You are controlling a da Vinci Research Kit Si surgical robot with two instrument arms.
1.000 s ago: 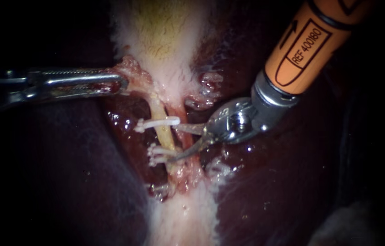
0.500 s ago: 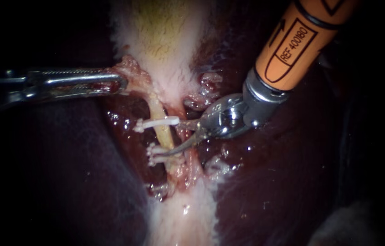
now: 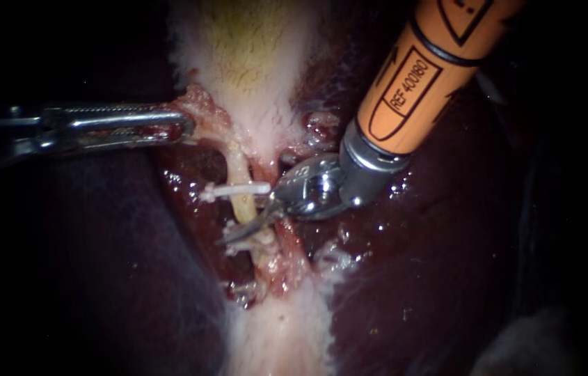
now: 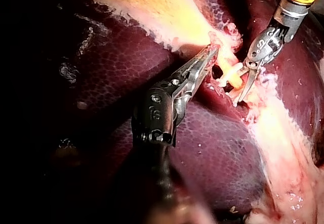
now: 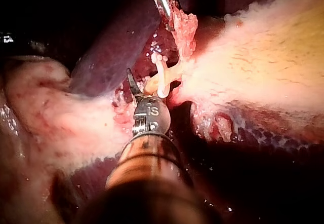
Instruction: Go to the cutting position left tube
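Below the white clip [image 3: 236, 189], left tube [image 3: 242, 207] runs top-to-bottom — right instrument [image 3: 252, 219], end effector agape, reaches across it.

1. Left instrument [image 3: 186, 129]: jaws clamped on the gallbladder [image 3: 252, 63] at its ragged lower edge.
2. Right instrument [image 3: 248, 221]: blades apart, the lower one crossing the left tube [image 3: 241, 206] just below a white clip [image 3: 234, 189].
3. Dark liver [image 3: 99, 264] lies on both sides.

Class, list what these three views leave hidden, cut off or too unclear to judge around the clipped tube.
- Endoscope view: only one blade of the right instrument shows in full; the other's tip is lost behind the upper clip and left tube.
- Right wrist view: that instrument's own end effector hides where its blades meet the tube.
- Endoscope view: the left instrument's shaft fades into darkness.
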